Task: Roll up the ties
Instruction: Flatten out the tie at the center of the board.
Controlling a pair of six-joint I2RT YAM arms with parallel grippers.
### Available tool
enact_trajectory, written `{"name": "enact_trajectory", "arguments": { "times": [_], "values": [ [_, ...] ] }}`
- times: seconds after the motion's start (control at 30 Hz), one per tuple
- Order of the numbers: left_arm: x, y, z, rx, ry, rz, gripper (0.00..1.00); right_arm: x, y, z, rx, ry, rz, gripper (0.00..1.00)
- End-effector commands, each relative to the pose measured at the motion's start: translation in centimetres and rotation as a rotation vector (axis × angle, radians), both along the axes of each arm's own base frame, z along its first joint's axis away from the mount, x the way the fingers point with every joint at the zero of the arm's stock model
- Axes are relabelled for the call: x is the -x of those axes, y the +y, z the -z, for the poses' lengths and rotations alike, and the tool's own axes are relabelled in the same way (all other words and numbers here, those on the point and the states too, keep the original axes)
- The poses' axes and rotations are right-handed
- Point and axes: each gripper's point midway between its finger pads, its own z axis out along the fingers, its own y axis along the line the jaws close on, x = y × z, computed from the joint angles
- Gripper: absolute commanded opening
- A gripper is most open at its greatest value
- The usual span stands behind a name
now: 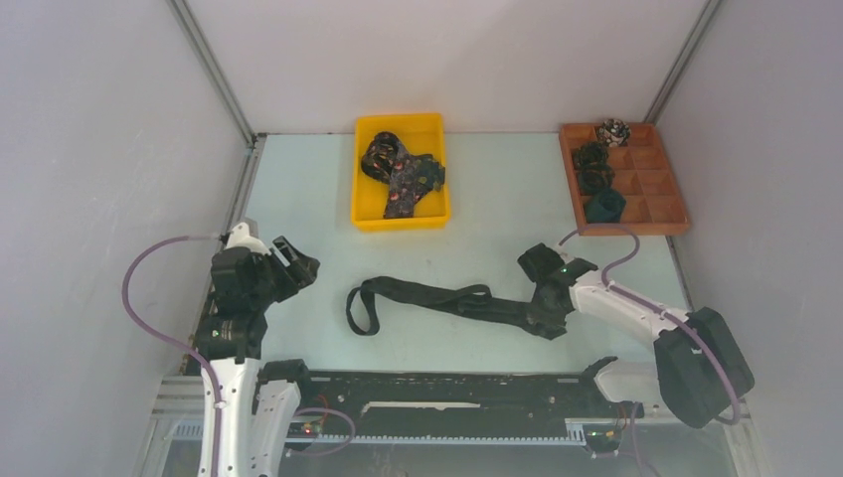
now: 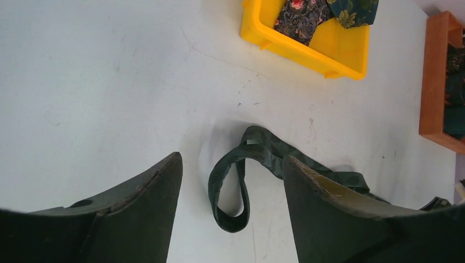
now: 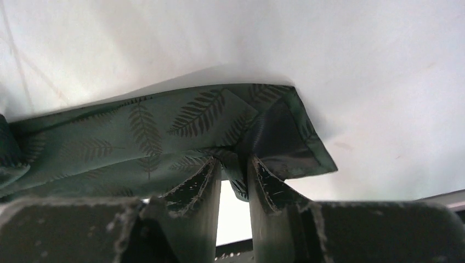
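A dark green tie with a fern pattern [image 1: 437,296] lies stretched across the table's middle, its narrow end curled in a loop at the left [image 2: 230,183]. My right gripper [image 1: 550,316] is shut on the tie's wide pointed end [image 3: 181,123], pinching a fold of fabric between its fingertips [image 3: 263,183]. My left gripper [image 1: 296,260] is open and empty, hovering left of the loop; in the left wrist view the loop lies between its fingers [image 2: 148,192].
A yellow bin [image 1: 401,217] at the back middle holds several patterned ties [image 1: 403,171]. A wooden divided tray [image 1: 656,214] at the back right holds rolled ties [image 1: 596,179]. The black rail runs along the near edge [image 1: 447,383].
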Motion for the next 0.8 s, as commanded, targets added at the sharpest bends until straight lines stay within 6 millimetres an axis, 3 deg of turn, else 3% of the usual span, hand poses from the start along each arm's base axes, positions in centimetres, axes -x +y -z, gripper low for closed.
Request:
{"name": "enact_trajectory", "arguments": {
  "times": [0.0,0.1,0.23,0.4,0.5,0.6,0.77],
  "values": [
    [-0.3,0.0,-0.5,-0.028,-0.027,0.02,0.73,-2.8,-3.5,-0.9,0.061,-0.076,0.017,0.27],
    [-0.4,-0.2,-0.3,-0.026,-0.02,0.027,0.73,-4.4,-5.7,-1.2,0.083,-0.096,0.061,0.34],
    [-0.3,-0.4,-0.1,-0.022,-0.013,0.038,0.73,-6.0,-6.5,-2.1,0.067,-0.099,0.076,0.52],
    [-0.3,-1.2,0.5,-0.008,0.012,0.08,0.72,-6.9,-7.1,-4.8,0.095,-0.164,0.078,0.69],
    [-0.4,-1.6,0.6,-0.004,0.024,0.101,0.7,-6.9,-6.6,-6.7,0.059,-0.242,0.092,0.71],
    [-0.3,-2.4,1.0,0.004,0.046,0.13,0.67,-7.1,-4.9,-8.1,-0.025,-0.335,0.086,0.7],
    [0.5,-5.6,2.6,0.021,0.14,0.237,0.62,-7.2,-1.6,-7.5,-0.205,-0.398,0.07,0.6]
  ]
}}
